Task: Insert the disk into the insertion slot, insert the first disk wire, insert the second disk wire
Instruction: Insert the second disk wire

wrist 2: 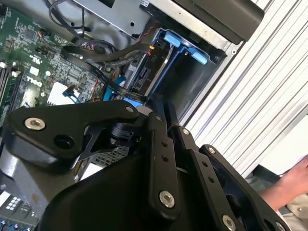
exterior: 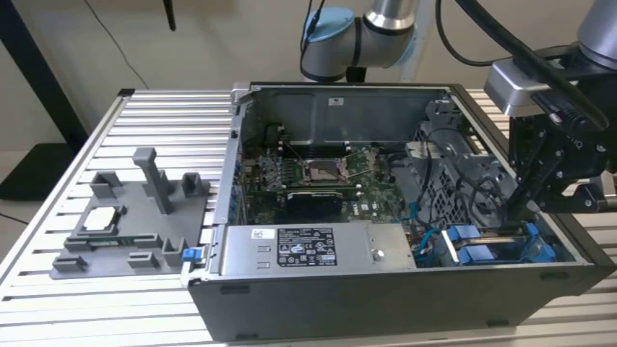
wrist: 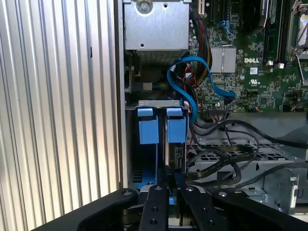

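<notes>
— What is hidden from you?

— The gripper [exterior: 568, 189] hangs over the open computer case [exterior: 386, 303] at its 4 o'clock corner, and its fingertips are lost among black cables [wrist: 226, 166]. In both wrist views the black linkages crowd the foreground; I cannot tell how far the fingers are parted, or whether they hold anything.

— And the disk?

— The disk [wrist: 172, 144] stands on edge in the drive bay, a thin silver-grey strip, its label face not visible. Blue carrier tabs [wrist: 148, 129] cap it. A blue data cable [wrist: 190, 79] loops just beside it. A person's hand [wrist 2: 291, 185] is cut off at the second wrist view's edge.
</notes>
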You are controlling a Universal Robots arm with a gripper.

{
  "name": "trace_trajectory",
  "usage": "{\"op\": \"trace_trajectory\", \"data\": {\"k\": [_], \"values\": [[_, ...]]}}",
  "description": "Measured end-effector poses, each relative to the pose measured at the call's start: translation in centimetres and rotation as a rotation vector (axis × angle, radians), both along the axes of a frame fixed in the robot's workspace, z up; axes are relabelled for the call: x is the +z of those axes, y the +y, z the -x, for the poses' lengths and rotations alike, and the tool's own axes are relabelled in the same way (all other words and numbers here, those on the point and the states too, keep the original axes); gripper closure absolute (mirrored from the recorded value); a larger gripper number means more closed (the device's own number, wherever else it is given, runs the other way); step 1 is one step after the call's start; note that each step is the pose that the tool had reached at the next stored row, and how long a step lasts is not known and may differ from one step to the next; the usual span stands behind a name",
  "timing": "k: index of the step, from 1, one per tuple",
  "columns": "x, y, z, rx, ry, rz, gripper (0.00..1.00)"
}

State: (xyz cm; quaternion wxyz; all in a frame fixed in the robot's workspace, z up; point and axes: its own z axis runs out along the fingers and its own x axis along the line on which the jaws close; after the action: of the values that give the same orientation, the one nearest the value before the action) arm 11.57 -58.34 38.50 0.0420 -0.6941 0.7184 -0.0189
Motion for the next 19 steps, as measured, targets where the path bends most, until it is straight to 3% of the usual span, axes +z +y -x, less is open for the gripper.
{"op": "trace_trajectory", "data": {"k": [9, 15, 19], "values": [[-1.17, 1.12, 0.3, 0.000, -0.0023, -0.0001, 1.00], [-1.31, 1.16, 0.3, 0.000, -0.0031, 0.0002, 1.00], [-1.81, 1.16, 0.3, 0.000, -0.0053, -0.0018, 1.00]]}}
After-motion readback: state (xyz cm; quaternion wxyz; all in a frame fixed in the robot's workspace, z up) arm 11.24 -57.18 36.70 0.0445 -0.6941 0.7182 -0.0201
